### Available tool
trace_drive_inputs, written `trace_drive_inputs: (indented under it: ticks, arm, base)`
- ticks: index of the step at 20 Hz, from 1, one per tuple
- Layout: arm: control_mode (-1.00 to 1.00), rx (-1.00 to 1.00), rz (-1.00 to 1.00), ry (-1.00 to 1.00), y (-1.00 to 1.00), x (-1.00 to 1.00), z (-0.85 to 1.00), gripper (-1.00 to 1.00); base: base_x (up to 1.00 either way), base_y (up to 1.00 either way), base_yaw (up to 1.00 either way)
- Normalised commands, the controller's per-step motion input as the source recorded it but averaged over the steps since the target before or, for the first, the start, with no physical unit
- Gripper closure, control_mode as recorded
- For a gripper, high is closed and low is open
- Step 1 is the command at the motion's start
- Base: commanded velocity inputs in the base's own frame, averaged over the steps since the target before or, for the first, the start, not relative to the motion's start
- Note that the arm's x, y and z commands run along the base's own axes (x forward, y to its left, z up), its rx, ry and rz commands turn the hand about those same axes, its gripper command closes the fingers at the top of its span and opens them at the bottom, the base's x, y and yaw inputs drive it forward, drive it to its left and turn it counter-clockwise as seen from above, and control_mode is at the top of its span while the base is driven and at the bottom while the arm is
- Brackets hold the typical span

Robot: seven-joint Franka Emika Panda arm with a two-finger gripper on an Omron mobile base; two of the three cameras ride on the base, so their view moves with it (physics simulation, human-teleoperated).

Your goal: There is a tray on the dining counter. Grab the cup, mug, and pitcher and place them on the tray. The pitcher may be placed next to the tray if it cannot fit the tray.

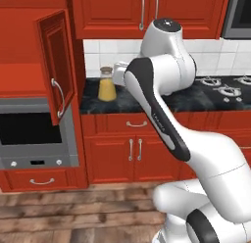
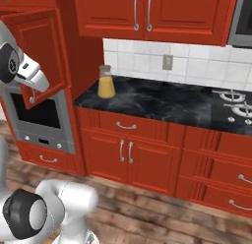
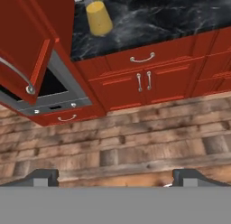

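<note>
Black counter [image 2: 162,103] edge, wooden floor [image 2: 147,213] below.

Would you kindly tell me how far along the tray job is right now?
Nothing looks done. The gripper is open and empty, aimed at the wooden floor. The pitcher stands on the wall counter, beside the open cabinet door. Everything is left, starting with grabbing the pitcher.

The white arm [image 1: 162,114] rises and bends forward at the elbow; its gripper [image 3: 115,177] holds its jaws spread wide, gripping nothing.
</note>
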Motion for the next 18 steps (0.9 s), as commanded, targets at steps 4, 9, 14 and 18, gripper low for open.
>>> trace_drive_inputs:
  ticks: [4, 9, 14, 18]
  arm:
    - [1.0, 0.0, 0.0, 0.0, 0.0, 0.0, 0.0, -1.0]
    - [1.0, 0.0, 0.0, 0.0, 0.0, 0.0, 0.0, -1.0]
    - [1.0, 0.0, 0.0, 0.0, 0.0, 0.0, 0.0, -1.0]
    - [1.0, 0.0, 0.0, 0.0, 0.0, 0.0, 0.0, -1.0]
  base:
    - [0.72, -0.24, 0.15]
    - [0.59, -0.55, 0.18]
    - [0.54, -0.54, 0.17]
    - [0.59, -0.33, 0.13]
